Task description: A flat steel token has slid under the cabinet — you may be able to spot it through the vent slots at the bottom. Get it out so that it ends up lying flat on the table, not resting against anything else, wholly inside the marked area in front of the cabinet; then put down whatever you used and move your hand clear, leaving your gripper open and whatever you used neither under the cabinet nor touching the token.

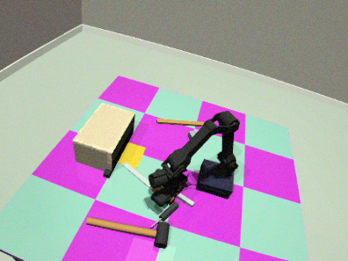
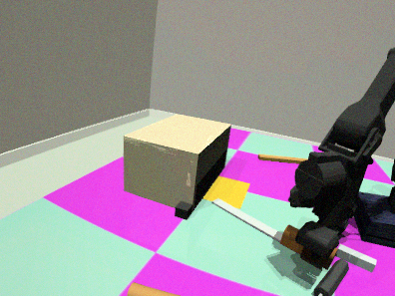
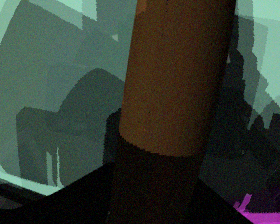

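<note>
The cabinet (image 1: 105,124) (image 2: 177,134) stands at the left, its front dark in shadow. The steel token cannot be made out in any view. The marked yellow area (image 1: 134,154) (image 2: 231,190) lies in front of the cabinet. My gripper (image 1: 166,195) (image 2: 316,243) (image 3: 150,177) is shut on the brown handle (image 2: 289,237) (image 3: 172,75) of a long tool, low over the table. The tool's pale flat bar (image 1: 137,175) (image 2: 246,219) points toward the cabinet, its tip at the near edge of the yellow area. A separate pale block lies behind the gripper.
A black block (image 1: 108,173) (image 2: 184,209) is at the cabinet's near front corner. A screwdriver (image 1: 169,211) (image 2: 333,278) lies just beside the gripper. A black-headed hammer (image 1: 162,235) lies toward the viewer. Another wooden-handled tool (image 1: 177,122) (image 2: 279,157) lies behind the arm.
</note>
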Controlling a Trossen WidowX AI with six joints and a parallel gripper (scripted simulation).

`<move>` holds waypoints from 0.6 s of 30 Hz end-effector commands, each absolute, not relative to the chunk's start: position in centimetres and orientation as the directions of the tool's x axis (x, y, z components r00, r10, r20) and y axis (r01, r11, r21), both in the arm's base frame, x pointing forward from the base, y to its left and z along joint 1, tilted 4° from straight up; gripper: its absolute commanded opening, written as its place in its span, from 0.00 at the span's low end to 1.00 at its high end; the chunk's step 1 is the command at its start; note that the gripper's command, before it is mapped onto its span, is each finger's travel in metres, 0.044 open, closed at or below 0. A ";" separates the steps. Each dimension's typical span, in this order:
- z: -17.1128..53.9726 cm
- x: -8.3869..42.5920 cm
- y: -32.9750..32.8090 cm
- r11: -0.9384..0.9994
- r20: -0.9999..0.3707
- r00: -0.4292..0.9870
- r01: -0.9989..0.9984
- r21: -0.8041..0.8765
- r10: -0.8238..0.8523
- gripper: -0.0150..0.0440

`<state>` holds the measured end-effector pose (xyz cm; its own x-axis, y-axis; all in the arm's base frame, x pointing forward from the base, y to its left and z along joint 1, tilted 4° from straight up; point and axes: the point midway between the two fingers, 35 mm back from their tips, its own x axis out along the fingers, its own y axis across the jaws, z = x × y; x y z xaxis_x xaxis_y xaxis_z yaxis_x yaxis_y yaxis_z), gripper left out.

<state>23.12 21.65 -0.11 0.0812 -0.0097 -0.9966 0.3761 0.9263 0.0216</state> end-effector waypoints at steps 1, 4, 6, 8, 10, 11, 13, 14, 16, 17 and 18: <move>0.0 23.2 21.7 0.942 -0.996 0.084 0.334 0.021 -0.007 0.25; 0.0 23.2 21.7 0.947 -0.996 0.084 0.321 0.020 -0.007 0.25; 0.0 23.2 21.7 0.943 -0.997 0.083 0.331 0.020 -0.008 0.34; -0.1 23.1 21.7 0.940 -0.997 0.081 0.341 0.019 -0.009 0.43; -0.1 23.1 21.7 0.940 -0.997 0.081 0.341 0.019 -0.009 0.52; -0.1 23.1 21.7 0.940 -0.997 0.081 0.341 0.019 -0.009 0.57; -0.1 23.1 21.7 0.940 -0.997 0.081 0.341 0.019 -0.009 0.59; -0.1 23.1 21.7 0.940 -0.997 0.081 0.341 0.019 -0.009 0.59; -0.1 23.1 21.7 0.940 -0.997 0.081 0.341 0.020 -0.008 0.59; -0.1 23.1 21.7 0.940 -0.997 0.081 0.341 0.020 -0.009 0.59; -0.1 23.1 21.7 0.940 -0.997 0.081 0.341 0.020 -0.009 0.64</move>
<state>23.12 21.67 -0.10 0.0807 -0.0088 -0.9967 0.3410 0.9399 0.0193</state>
